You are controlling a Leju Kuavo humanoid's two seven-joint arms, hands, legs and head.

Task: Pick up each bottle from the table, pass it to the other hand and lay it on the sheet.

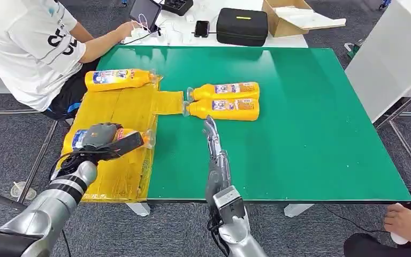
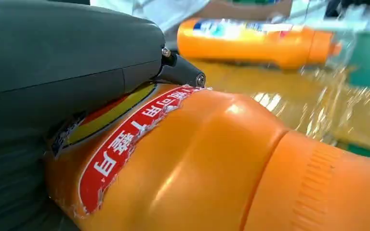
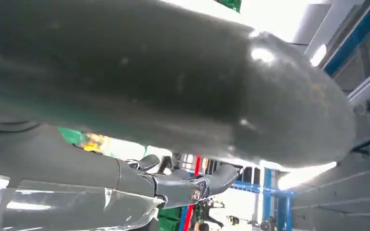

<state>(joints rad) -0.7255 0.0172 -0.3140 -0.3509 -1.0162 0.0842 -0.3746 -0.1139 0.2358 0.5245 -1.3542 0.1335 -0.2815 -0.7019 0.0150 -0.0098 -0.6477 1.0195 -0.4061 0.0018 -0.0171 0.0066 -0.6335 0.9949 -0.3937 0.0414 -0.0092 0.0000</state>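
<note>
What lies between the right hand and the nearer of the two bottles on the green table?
Nothing: in the head view, bare green table separates the right hand from the nearer bottle; the hand holds nothing.

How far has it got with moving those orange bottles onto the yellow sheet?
About halfway, by the look of it. One bottle already lies on the yellow sheet. The left hand grips a second bottle just above the sheet, not yet released. Two bottles wait side by side on the green table, and the right hand, holding nothing, hovers near them.
</note>
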